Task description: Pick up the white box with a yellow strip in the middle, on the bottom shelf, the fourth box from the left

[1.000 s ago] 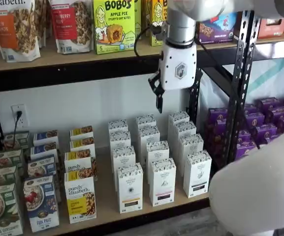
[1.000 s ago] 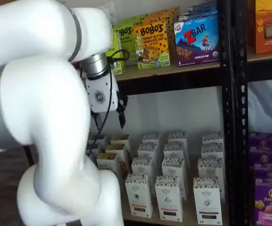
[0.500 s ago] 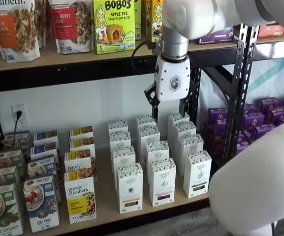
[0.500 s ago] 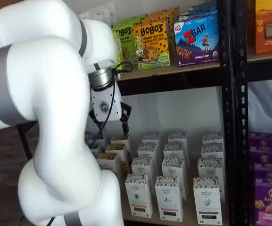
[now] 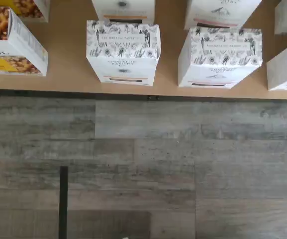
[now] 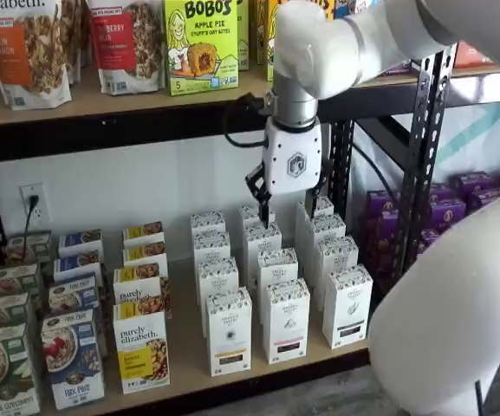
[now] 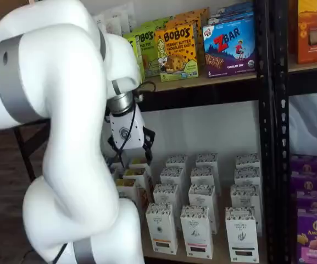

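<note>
Across both shelf views the white arm (image 6: 457,286) fills part of the frame, bigger in one (image 7: 65,137). On the bottom shelf (image 6: 189,347), white cartons stand in three columns of four, twelve total. The white box (image 6: 230,331) with the yellow strip is the front carton of the left column, just right of the purely elizabeth box (image 6: 142,352). Gripper (image 6: 288,204) hangs above the rear cartons, well apart from the target; a gap between the black fingers shows, nothing held. The wrist view alone shows carton tops from above, two full in the front row, target (image 5: 123,52) included, plus grey plank floor (image 5: 143,169). Only one shelf view shows a ZBar box (image 7: 229,47).
</note>
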`<state>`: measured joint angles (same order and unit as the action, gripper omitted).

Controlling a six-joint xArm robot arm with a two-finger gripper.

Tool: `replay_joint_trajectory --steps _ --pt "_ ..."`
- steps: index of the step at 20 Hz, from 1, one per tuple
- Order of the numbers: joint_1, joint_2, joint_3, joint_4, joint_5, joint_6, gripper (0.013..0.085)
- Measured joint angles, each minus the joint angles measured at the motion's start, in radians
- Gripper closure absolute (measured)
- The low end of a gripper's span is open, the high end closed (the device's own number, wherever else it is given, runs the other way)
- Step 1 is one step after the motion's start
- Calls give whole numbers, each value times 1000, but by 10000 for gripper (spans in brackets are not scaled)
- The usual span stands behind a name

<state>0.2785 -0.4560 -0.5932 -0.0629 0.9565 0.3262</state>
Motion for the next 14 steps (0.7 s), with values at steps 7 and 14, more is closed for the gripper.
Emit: replay_joint_trajectory --steps 7,14 --pt "5 88 4 46 -100 -21 130" --pt "20 172 -1 14 -188 17 130"
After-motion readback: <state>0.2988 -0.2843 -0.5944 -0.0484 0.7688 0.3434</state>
